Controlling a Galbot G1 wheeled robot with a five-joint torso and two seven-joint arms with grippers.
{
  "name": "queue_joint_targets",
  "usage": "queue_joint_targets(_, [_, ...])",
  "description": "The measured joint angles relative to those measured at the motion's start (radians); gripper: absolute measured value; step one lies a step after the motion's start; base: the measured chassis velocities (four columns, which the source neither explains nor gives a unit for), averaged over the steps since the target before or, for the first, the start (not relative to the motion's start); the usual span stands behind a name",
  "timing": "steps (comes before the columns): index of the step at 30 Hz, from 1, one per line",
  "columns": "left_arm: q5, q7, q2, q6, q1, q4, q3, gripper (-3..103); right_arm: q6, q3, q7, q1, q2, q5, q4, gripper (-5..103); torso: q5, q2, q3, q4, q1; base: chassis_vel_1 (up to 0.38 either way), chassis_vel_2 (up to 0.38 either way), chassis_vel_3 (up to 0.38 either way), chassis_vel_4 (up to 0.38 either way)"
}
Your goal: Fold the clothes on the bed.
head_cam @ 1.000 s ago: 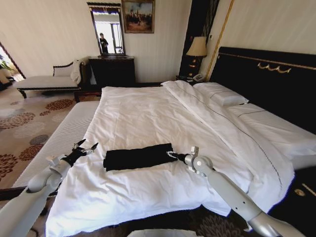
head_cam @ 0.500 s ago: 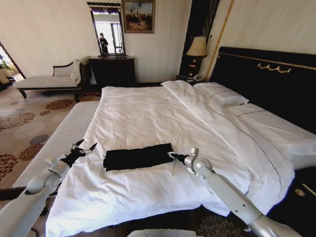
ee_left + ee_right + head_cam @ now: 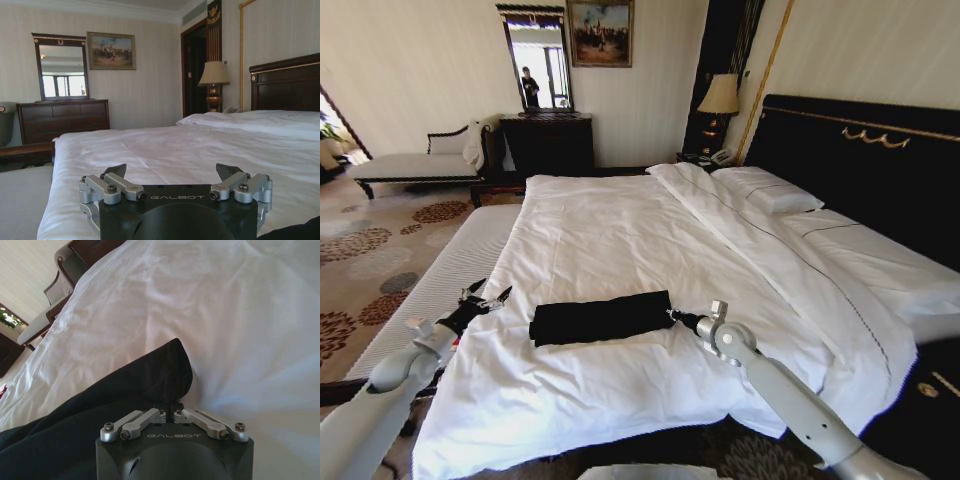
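The clothes lie as a long black folded bundle across the near part of the bed, on its white duvet. My right gripper is shut, its tips at the bundle's right end. In the right wrist view the closed fingertips have the edge of the black cloth pinched between them. My left gripper hovers open over the bed's left edge, a short way left of the bundle. In the left wrist view its fingers stand wide apart with nothing between them.
Pillows and a tall dark headboard are at the right. A dark dresser with a mirror, a pale chaise longue and a lamp stand along the far wall. Patterned carpet lies left of the bed.
My right gripper has closed on the bundle's right end. The left gripper has shifted a little. The clothes have not moved.
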Motion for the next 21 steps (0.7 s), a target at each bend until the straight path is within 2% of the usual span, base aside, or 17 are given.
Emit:
queue_joint_targets(6, [0.002,0.000,-0.002,-0.007,0.000,0.006,-0.007,100,0.003,0.056,0.017,-0.003,-0.010,0.042,0.025,2,0.0000,0.000,0.000,0.0003,0.000,0.000,0.000,0.000,0.000])
queue_joint_targets(10, [-0.010,0.000,-0.003,-0.010,-0.011,0.013,-0.019,100,0.000,0.133,0.032,-0.012,-0.045,0.097,0.047,2,0.0000,0.000,0.000,-0.0001,0.000,0.000,0.000,0.000,0.000])
queue_joint_targets(16, [-0.016,0.000,-0.001,-0.013,-0.033,0.034,-0.022,100,-0.003,0.187,0.035,-0.036,-0.093,0.112,0.062,2,0.0000,0.000,0.000,-0.0003,0.000,0.000,0.000,0.000,0.000])
queue_joint_targets(21, [-0.032,-0.008,-0.006,-0.010,-0.055,0.042,-0.030,100,-0.008,0.185,0.053,-0.028,-0.105,0.111,0.084,2,-0.0002,0.000,0.000,-0.0003,0.000,0.000,0.000,0.000,0.000])
